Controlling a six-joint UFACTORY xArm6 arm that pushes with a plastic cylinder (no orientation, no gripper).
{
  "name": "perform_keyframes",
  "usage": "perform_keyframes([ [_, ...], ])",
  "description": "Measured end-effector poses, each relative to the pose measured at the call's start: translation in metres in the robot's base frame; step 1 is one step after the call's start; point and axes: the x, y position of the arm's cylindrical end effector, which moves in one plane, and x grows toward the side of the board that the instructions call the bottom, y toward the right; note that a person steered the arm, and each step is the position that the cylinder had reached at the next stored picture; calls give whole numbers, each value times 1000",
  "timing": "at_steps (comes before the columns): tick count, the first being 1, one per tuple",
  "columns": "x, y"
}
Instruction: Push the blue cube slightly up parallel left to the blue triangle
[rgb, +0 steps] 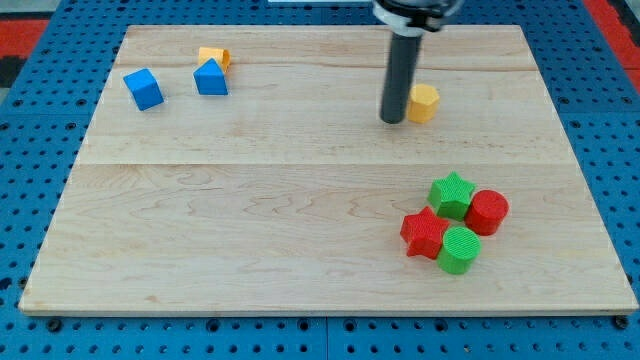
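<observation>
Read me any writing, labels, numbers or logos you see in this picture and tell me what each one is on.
None: no readable text, number or logo shows in the camera view.
The light wooden board, the blue perforated table and the coloured blocks, such as the blue cube and the blue triangle, are all plain.
The dark rod carries no marking; my tip sits just left of the yellow hexagonal block.

A pale wooden board of long glued planks (300, 200) fills most of the view under even, soft light. It lies on a blue perforated metal surface (40, 130), with what may be red matting (25, 30) at the top corners.
</observation>
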Motion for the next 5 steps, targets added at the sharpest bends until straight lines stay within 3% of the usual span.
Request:
perform_keyframes([
  [1, -27, 9],
  [2, -9, 77],
  [3, 9, 72],
  [4, 24, -6],
  [5, 40, -126],
])
